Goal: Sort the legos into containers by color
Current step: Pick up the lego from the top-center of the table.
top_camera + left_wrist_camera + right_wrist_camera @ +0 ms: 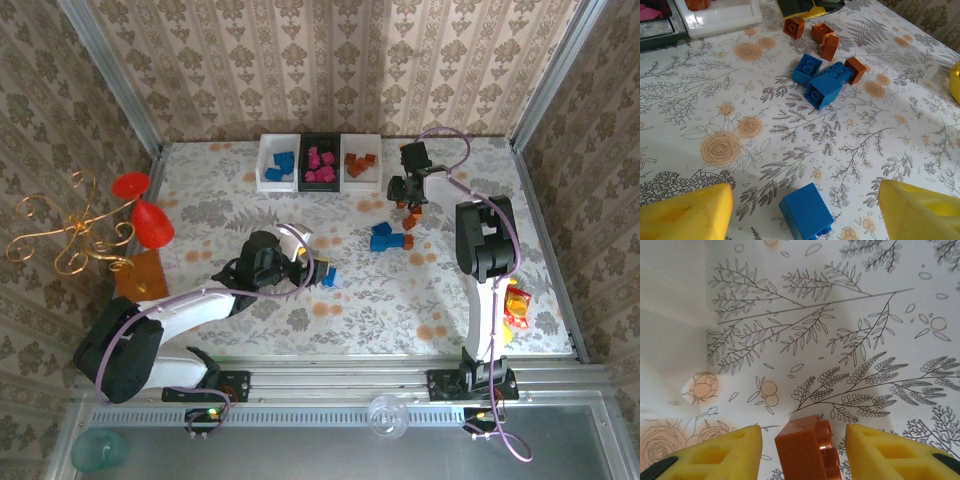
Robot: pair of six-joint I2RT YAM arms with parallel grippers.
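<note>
Two yellow fingers (710, 455) of the right gripper (406, 201) fill the bottom of the right wrist view, and a small orange-brown plastic brick (804, 447) sits between them. A thin gap shows on each side of it, so the jaws are unclenched and bracket the brick without pressing it. In the overhead view this gripper hangs just to the right of the right white bin, over a small cluster of orange-brown bricks (411, 216). The left gripper (316, 266) is spread wide and grasps nothing. Its yellow fingers (687, 215) stand well apart on either side of a single small blue plastic brick (806, 211), which lies on the floral tablecloth (450, 290) near the table's middle. Further out in the left wrist view, two more blue bricks (822, 80) touch each other, with an orange-brown brick (856, 70) against the larger one and three other orange-brown bricks (822, 40) just beyond. At the far edge three small open rectangular plastic bins stand in a row, side by side. The left white bin (262, 160) holds blue bricks, the black bin (320, 187) between them holds magenta-pink bricks, and the right white bin (361, 187) holds orange-brown bricks. A yellow object (515, 310) lies by the right arm near the table's right edge, and an orange block (140, 272) sits at the left edge beside two red pieces (150, 222).
</note>
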